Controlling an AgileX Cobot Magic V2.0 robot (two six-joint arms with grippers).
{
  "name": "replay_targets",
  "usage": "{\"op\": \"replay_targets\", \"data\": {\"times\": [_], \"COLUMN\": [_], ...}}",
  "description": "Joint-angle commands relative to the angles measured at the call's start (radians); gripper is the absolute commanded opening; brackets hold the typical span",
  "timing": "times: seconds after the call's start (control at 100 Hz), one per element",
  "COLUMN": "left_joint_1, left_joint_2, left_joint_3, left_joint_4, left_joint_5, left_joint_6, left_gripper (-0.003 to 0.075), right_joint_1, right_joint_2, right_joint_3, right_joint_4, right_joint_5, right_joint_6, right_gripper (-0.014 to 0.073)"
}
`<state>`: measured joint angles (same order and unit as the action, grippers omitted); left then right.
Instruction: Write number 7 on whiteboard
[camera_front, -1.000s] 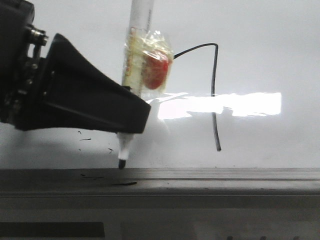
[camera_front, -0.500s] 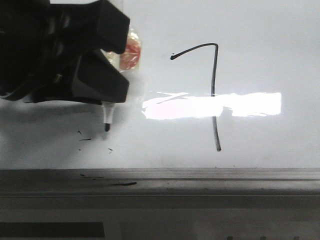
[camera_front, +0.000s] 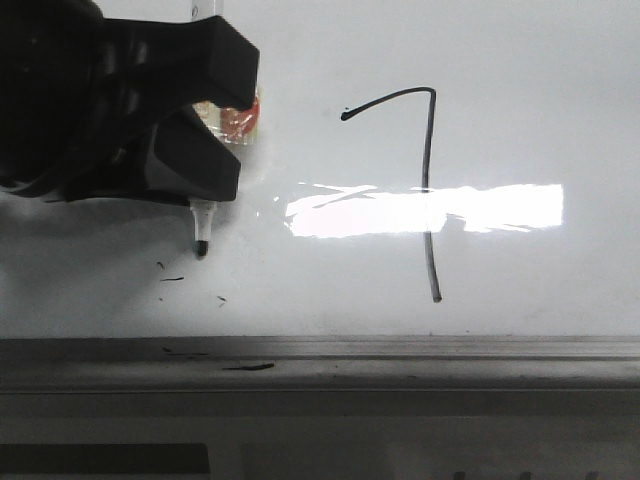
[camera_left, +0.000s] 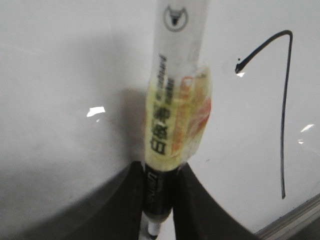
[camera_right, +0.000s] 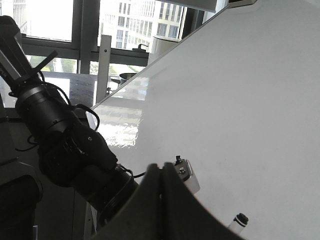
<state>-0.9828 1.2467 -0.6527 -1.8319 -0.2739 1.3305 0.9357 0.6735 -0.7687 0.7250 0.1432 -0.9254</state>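
Observation:
The number 7 is drawn in thin black on the whiteboard, with a blob at the left end of its top stroke. It also shows in the left wrist view. My left gripper is shut on a white marker wrapped in yellow and red tape. The marker's black tip points down, well left of the 7. I cannot tell whether it touches the board. My right gripper is shut and empty, off the board, and shows only in the right wrist view.
A grey metal ledge runs along the board's near edge, with small black dashes just above it. A bright glare crosses the 7's stem. The right wrist view shows the left arm and windows behind.
The left gripper has turned and moved up and to the left with the marker. Its tip has risen from just above the ledge. The 7 is unchanged.

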Motion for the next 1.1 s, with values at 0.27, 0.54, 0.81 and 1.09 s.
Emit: {"op": "replay_targets", "data": {"times": [0.27,0.54,0.81,1.09], "left_joint_1": [0.027,0.027,0.027,-0.038], "left_joint_2": [0.014,0.014,0.011,-0.171], "left_joint_3": [-0.014,-0.014,-0.022,-0.058], "left_joint_4": [0.015,0.008,0.016,0.016], "left_joint_5": [-0.079,-0.129,-0.129,-0.1], "left_joint_6": [-0.01,-0.026,-0.026,0.025], "left_gripper": [-0.0004,0.0338,0.0424,0.0588], "right_joint_1": [0.002,0.002,0.002,-0.007], "right_joint_2": [-0.006,-0.006,-0.006,-0.078], "right_joint_3": [-0.033,-0.033,-0.033,-0.014], "right_joint_4": [0.008,0.014,0.017,-0.051], "right_joint_5": [-0.048,-0.048,-0.048,-0.038], "right_joint_6": [-0.008,-0.008,-0.008,-0.008], "right_gripper": [-0.0064,-0.0064,-0.0064,-0.0064]}}
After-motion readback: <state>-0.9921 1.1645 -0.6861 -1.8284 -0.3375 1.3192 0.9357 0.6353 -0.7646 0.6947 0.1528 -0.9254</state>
